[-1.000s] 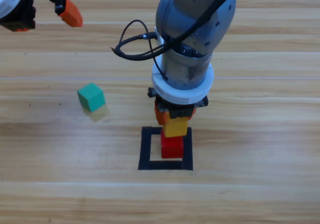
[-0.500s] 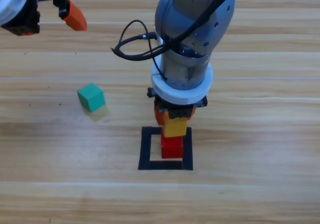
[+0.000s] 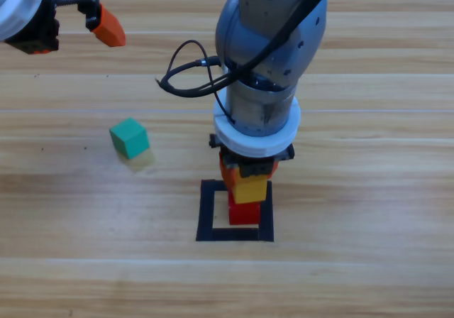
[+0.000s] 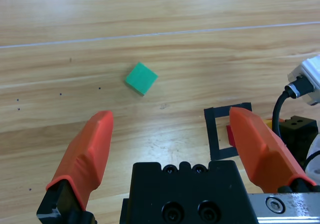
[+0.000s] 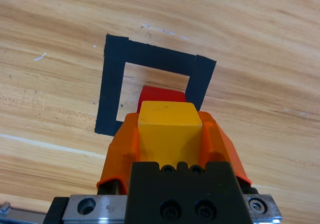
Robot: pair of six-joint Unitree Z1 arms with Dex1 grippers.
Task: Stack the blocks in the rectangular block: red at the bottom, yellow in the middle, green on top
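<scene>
Now right gripper (image 5: 170,134) clamped around yellow cube (image 5: 169,129) above red cube (image 5: 161,95); left gripper (image 4: 172,134) wide apart

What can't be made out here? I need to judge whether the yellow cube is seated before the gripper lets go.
- High view: the right gripper covers the top of the yellow cube, and the yellow cube hides part of the red cube, so contact between them is not visible.
- Right wrist view: the yellow cube hides nearly all of the red cube.
- Left wrist view: a jaw of the left gripper covers the stack.
</scene>
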